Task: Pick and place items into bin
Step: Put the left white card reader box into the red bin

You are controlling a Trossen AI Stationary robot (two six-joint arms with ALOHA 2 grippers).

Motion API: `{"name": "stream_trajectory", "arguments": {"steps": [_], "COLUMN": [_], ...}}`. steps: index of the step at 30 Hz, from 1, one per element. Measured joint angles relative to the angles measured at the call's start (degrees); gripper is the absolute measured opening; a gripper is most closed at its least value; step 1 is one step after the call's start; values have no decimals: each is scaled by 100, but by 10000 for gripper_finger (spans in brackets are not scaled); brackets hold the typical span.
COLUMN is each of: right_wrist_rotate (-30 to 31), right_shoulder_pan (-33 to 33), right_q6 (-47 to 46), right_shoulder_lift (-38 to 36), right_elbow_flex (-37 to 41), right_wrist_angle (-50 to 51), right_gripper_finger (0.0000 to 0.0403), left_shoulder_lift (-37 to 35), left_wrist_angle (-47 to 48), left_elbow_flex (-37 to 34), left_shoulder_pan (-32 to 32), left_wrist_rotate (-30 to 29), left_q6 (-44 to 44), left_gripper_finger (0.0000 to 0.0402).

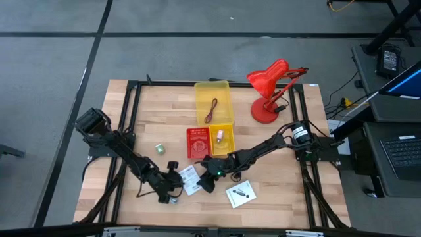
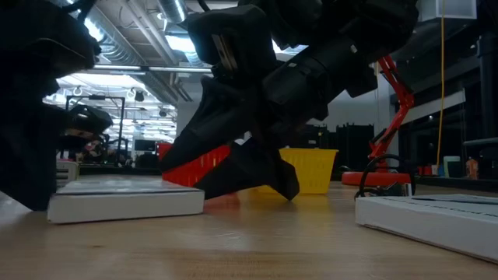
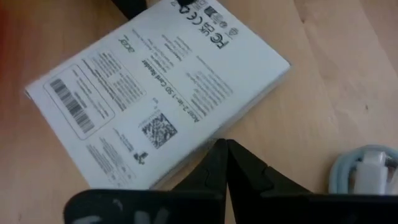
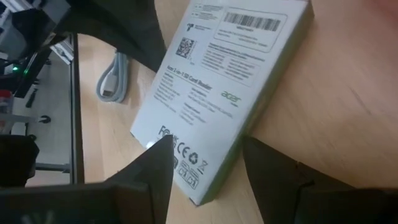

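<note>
A white printed packet [image 1: 191, 179] lies flat on the table near its near edge, between my two grippers; it also shows in the low view [image 2: 124, 198]. My left gripper [image 3: 225, 149] is shut at the packet's long side. My right gripper [image 4: 208, 165] is open, with its fingers standing on either side of the packet's end [image 4: 199, 180]. A second white packet [image 1: 241, 194] lies flat to the right. The yellow bin [image 1: 214, 108] at the far middle holds a dark red cord [image 1: 210, 110]. A small green piece [image 1: 160, 149] sits on the table. My left gripper touches the white packet with its shut fingertips [image 3: 217, 152] against the long side edge [image 3: 199, 155], coming low from the table's left; the packet lies flat on the table. My right gripper straddles the packet's end; whether a finger touches it, I cannot tell.
A red box [image 1: 198, 143] and a small yellow box [image 1: 222, 137] lie in front of the bin. A big red desk lamp [image 1: 270, 89] stands at the far right. A pale coiled cable [image 3: 364, 171] lies beside my left gripper. Black frame rails run along both table sides.
</note>
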State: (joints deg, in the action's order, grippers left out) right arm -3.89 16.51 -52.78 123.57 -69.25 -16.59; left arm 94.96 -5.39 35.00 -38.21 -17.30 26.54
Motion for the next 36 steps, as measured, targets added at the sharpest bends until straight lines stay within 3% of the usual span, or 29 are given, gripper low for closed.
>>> {"name": "stream_trajectory", "arguments": {"steps": [16, 23, 36], "right_wrist_rotate": [-36, -47, -34], "right_shoulder_pan": [-2, -7, -7], "right_q6": [355, 377, 381], "right_shoulder_lift": [20, 22, 24], "right_elbow_flex": [13, 11, 11], "right_wrist_angle": [-103, -104, -93], "right_gripper_finger": [174, 174, 174], "left_shoulder_lift": [-228, -515, -479], "left_wrist_angle": [74, 163, 112], "left_elbow_flex": [136, 152, 104], "left_shoulder_pan": [-50, -268, -252], "left_wrist_rotate": [-35, -510, -528], "left_q6": [-470, -483, -312], "left_gripper_finger": [2, 2, 2]}}
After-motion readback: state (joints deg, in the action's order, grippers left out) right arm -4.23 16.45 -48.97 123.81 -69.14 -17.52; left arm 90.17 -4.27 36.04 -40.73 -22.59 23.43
